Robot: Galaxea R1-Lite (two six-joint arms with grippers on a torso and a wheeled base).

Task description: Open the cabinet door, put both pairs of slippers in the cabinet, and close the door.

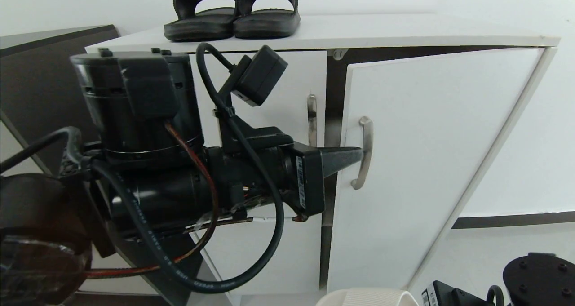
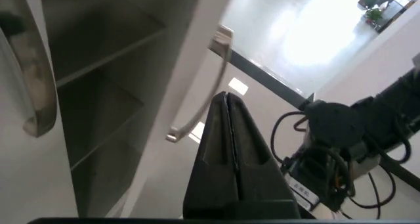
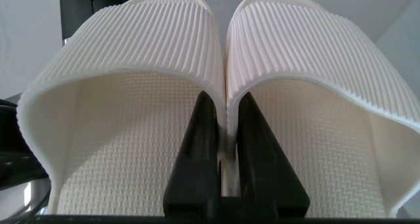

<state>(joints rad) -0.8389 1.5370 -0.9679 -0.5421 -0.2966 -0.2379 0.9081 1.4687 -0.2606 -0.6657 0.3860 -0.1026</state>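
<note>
The white slippers (image 3: 125, 125) are being clamped at their adjoining straps by the right gripper (image 3: 226, 109). The left gripper (image 1: 357, 155), fingers pressed together, is being held at the handle (image 1: 367, 133) of the partly open cabinet door (image 1: 431, 162). The black slippers (image 1: 233, 16) are resting on the cabinet top (image 1: 404, 32).

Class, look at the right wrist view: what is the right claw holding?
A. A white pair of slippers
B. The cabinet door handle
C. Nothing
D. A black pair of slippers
A: the right claw is shut on the touching inner edges of the white slippers.
</note>
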